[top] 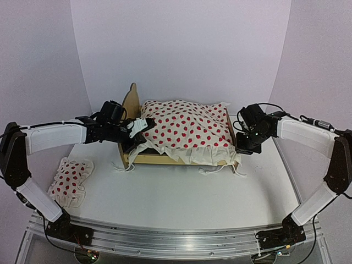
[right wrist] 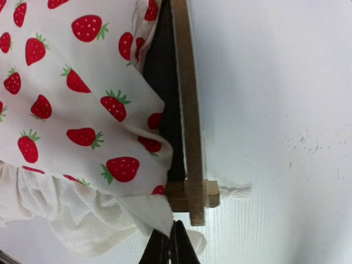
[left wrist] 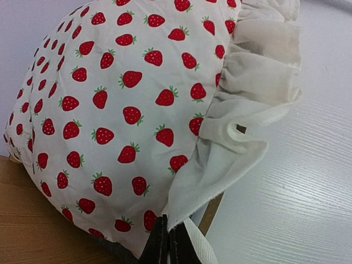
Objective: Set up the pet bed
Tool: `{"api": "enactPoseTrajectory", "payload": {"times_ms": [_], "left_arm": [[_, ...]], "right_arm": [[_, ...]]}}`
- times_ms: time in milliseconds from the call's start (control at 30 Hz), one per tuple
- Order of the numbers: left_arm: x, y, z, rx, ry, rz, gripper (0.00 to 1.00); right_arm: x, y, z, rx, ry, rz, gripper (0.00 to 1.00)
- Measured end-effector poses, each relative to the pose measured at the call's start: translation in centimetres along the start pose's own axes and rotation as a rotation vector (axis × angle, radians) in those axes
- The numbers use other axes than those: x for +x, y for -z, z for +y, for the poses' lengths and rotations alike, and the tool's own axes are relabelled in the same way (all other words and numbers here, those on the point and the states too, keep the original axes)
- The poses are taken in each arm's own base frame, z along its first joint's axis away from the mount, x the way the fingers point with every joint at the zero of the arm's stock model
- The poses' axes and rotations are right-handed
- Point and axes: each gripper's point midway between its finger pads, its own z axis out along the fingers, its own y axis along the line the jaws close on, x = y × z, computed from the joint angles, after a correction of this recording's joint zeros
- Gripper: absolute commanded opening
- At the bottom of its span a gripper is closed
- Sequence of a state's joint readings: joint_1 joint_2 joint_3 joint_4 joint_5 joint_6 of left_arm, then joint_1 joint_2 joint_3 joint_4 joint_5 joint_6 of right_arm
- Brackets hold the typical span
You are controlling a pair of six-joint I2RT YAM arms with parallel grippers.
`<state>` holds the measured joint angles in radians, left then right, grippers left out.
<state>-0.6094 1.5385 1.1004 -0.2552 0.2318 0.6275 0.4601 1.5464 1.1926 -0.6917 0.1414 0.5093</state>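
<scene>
- Top view: the bed [top: 165, 160] stands at mid-desk [top: 181, 201], with its headboard [top: 131, 102] at the left end.
- The cloth [top: 187, 129] lies bunched over the bed. Its ruffle [top: 192, 154] hangs over the near rail.
- The left jaws sit at the cloth's near left corner, just beside the headboard. The right jaws sit at the near right corner of the bed. This view does not show whether either pair is clenched.
- The pillow [top: 70, 179] lies on the desk at far left, well apart from the bed.
- Left wrist view: the left jaws are clenched on the cloth [left wrist: 121, 110], with the ruffle edge [left wrist: 242, 132] running down into the fingertips [left wrist: 159, 245].
- A white tie [left wrist: 199, 246] lies just beside the fingertips. Bed wood [left wrist: 44, 220] shows at lower left, under the cloth.
- Right wrist view: the right jaws are clenched, with the corner of the cloth [right wrist: 66, 99] pinched at the fingertips [right wrist: 160, 247], just beside the bed's corner joint [right wrist: 192, 195].
- The dark mattress [right wrist: 165, 82] lies between the cloth and the side rail [right wrist: 184, 82].
- A second white tie [right wrist: 235, 192] lies on the desk [right wrist: 275, 110], beyond that corner.
</scene>
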Motion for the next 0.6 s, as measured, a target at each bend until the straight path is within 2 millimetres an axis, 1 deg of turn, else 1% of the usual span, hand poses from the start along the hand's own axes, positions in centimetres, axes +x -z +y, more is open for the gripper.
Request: {"api": "enactPoseTrajectory", "payload": {"times_ms": [167,267,300,400,467,500,533,600], "left_arm": [[0.1,0.6,0.1,0.0,-0.008,0.001,0.0],[-0.3,1.2,-0.2,0.019,-0.023,-0.014,0.0],[-0.5,1.5,-0.4,0.026,-0.027,-0.021,0.0],[-0.9,2.3,-0.9,0.055,-0.031,-0.05,0.0],[-1.0,2.5,-1.4,0.076,-0.029,-0.062,0.01],[-1.1,2.5,-1.6,0.087,-0.027,-0.067,0.07],[-1.1,2.5,-1.8,0.099,-0.025,-0.071,0.16],[-1.2,2.6,-2.1,0.118,-0.024,-0.081,0.36]], "right_arm": [[-0.9,1.0,-0.9,0.022,0.006,-0.02,0.0],[-1.3,1.4,-0.9,0.023,0.014,-0.024,0.0],[-1.5,1.5,-0.8,0.021,0.016,-0.026,0.02],[-1.6,1.5,-0.4,0.003,0.023,-0.013,0.2],[-1.4,1.1,-0.2,-0.009,0.019,0.007,0.29],[-1.3,1.0,-0.1,-0.013,0.017,0.018,0.33],[-1.1,0.8,-0.1,-0.014,0.02,0.028,0.38],[-0.9,0.9,-0.2,-0.012,0.018,0.041,0.46]]}}
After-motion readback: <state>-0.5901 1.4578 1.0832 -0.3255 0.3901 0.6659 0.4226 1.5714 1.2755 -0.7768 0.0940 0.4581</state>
